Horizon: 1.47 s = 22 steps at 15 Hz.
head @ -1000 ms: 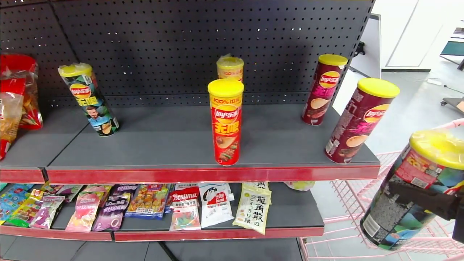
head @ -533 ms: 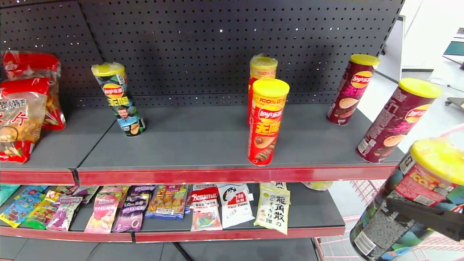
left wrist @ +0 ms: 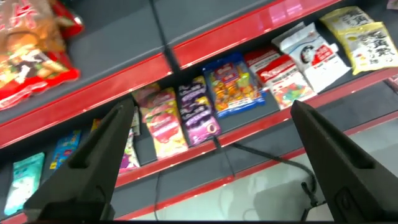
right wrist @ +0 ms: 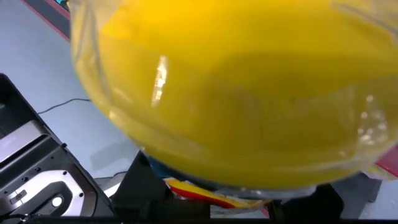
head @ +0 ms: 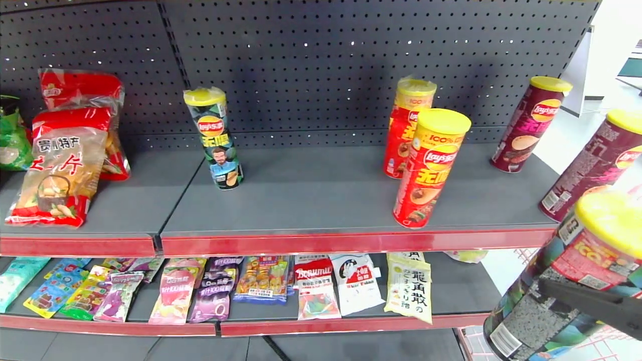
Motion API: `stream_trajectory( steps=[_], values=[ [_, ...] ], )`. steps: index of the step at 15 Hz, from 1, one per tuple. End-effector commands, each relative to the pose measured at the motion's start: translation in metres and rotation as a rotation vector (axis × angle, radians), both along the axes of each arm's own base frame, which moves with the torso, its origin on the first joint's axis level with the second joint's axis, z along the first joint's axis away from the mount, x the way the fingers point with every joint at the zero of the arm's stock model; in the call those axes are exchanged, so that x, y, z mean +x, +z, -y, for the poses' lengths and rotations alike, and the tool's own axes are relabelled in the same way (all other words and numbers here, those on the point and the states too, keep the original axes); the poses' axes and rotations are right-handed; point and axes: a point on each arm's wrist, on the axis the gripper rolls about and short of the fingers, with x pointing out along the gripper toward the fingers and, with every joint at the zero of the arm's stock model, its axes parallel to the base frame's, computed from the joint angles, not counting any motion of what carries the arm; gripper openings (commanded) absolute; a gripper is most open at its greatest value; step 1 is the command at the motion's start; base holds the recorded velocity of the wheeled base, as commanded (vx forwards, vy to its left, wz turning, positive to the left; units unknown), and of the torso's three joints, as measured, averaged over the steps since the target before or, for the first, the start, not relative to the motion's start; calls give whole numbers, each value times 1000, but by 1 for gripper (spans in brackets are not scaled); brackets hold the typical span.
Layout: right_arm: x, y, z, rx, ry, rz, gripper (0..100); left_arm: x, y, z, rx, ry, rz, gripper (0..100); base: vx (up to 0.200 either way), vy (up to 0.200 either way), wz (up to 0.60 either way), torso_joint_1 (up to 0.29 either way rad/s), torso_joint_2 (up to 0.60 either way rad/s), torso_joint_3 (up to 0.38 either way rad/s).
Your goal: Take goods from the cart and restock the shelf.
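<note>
the right gripper (head: 584, 300) is clamped around the body of a dark, many-coloured cardboard crisp tube with a yellow plastic lid (head: 562, 260). it holds the held tube tilted, off the right end of the grey upper shelf with the red front lip (head: 321, 200) and below its level, over the pink wire cart (head: 614, 335). gripping at mid-body probably leaves the base free to be set down flat. the left gripper (left wrist: 208, 109) hangs in front of and below the upper shelf, its fingers spread wide with nothing between them.

the tubes on the upper shelf appear sorted by flavour, so the held tube likely belongs beside the one matching dark tube (head: 216, 140), left of the shelf's middle. two red tubes (head: 431, 170) stand one behind the other right of the middle, and two maroon tubes (head: 529, 125) stand at the right end. red snack bags (head: 65, 170) lean at the far left. under the upper shelf lies a row of flat sweet packets (head: 261, 286), overlapping too much for a sure count.
</note>
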Motion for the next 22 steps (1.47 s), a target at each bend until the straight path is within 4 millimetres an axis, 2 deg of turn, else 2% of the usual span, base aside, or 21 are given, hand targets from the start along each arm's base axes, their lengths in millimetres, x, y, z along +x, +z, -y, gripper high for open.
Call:
stream_trajectory(
  steps=[1,5,15,22],
  values=[
    [-1,0,0,2,0,4,0,0,0,0,0,1,0,100,0,200,0,2,2,2],
    [-7,-6,3,0,1,2,0,0,0,0,-1,1,2,100,0,200,0,4,0,1],
    [-7,-6,3,0,2,2,0,-1,0,0,11,-3,9,100,0,200,0,3,2,3],
    [-7,-7,3,-3,2,-3,0,-2,-2,-1,37,-10,15,100,29,0,0,0,0,1]
  ],
)
